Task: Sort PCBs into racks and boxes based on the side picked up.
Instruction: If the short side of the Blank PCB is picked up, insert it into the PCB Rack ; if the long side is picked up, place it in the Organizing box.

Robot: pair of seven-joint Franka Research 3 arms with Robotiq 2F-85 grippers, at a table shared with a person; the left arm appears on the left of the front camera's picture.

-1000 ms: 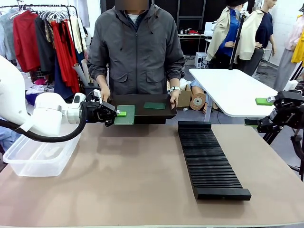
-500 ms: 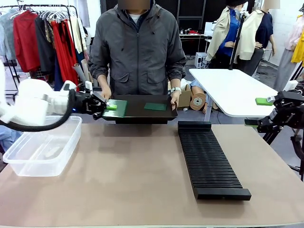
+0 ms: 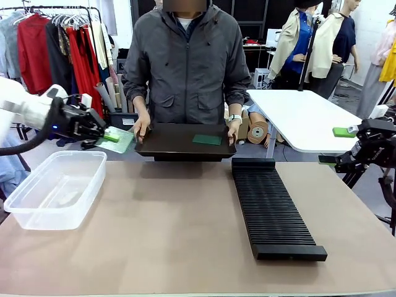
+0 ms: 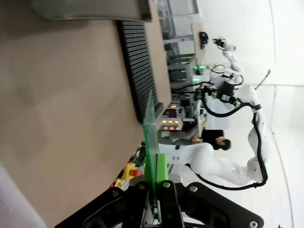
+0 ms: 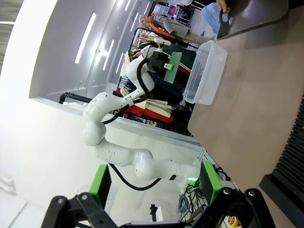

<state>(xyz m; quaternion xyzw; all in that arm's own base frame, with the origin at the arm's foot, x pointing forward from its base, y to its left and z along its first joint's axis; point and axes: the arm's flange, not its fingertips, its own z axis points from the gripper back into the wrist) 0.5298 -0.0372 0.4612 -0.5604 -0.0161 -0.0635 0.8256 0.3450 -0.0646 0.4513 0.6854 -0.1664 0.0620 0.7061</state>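
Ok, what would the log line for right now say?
left end effector: shut on thin green rectangular circuit board, beside clear plastic tub | right end effector: open, empty

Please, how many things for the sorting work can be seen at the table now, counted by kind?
Black tray: 1
PCBs: 2, one in that tray, one held by the left gripper
Rack: 1
Clear tub: 1
Total: 5
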